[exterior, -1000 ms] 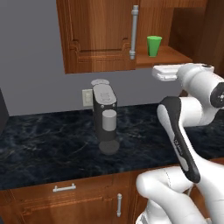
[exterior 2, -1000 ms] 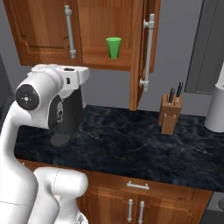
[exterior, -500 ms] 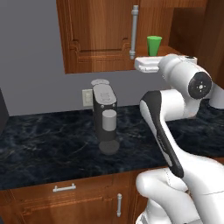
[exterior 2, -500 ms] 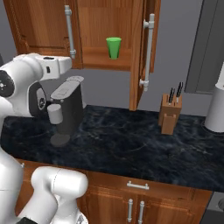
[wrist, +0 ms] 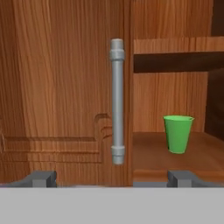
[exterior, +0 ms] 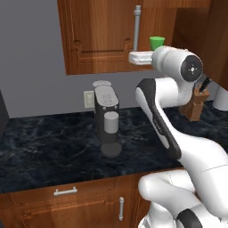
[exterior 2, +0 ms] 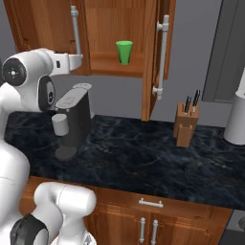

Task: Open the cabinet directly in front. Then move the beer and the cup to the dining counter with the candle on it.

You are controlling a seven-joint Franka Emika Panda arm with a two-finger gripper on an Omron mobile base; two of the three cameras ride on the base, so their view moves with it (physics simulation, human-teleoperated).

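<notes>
The cabinet (exterior: 98,35) has its left door shut and its right door (exterior 2: 158,57) swung open. On the lower shelf inside stands the green cup (exterior: 155,42) (exterior 2: 124,51) (wrist: 178,133), upright and alone. My gripper (exterior: 136,58) (exterior 2: 79,58) (wrist: 113,179) is open, level with the shelf edge. It faces the lower end of the shut door's silver handle (wrist: 117,100) (exterior: 137,26), close to it but not touching. The cup is off to the gripper's right. The beer, the dining counter and the candle are out of view.
A dark coffee machine (exterior: 107,118) (exterior 2: 74,119) with a grey spout stands on the black counter (exterior 2: 143,158) under the cabinet. A knife block (exterior 2: 185,124) sits to the right, a white appliance (exterior 2: 237,119) beyond it. The open door hangs out over the counter.
The hand has swung left and a little up, from the open side of the cabinet to the shut door's handle. The jaws have stayed open. The cup has not moved.
</notes>
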